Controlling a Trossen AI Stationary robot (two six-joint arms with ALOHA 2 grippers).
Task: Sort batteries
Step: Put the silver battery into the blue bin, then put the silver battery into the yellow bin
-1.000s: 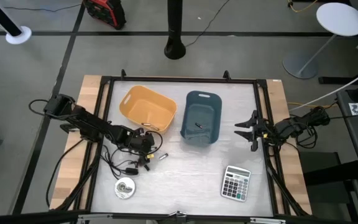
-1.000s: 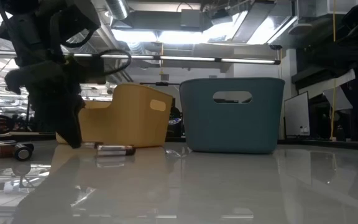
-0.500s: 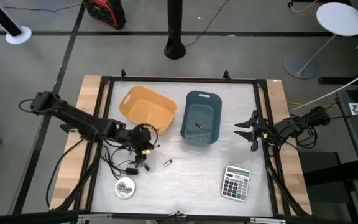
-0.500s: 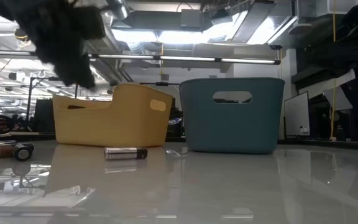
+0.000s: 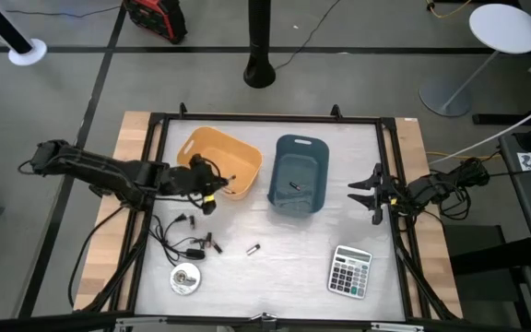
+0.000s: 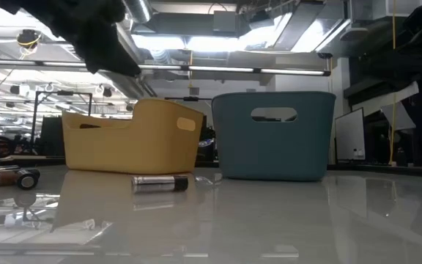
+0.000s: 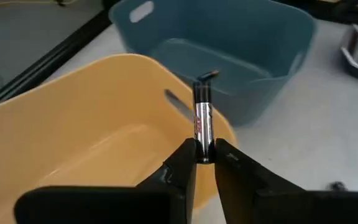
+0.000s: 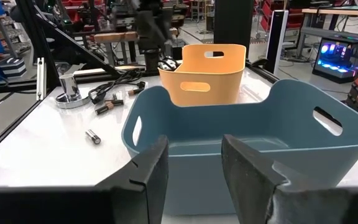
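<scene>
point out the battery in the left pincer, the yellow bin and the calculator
battery [image 7: 202, 118], left wrist view, middle of its body above the left pincer
yellow bin [image 5: 194, 148], high view, its rim at the left corner
calculator [image 5: 349, 271], high view, centre of its keypad

Two slim dark jointed arms with black cable loops; left gripper [image 7: 205, 163] fingers are matte black wedges.
</scene>
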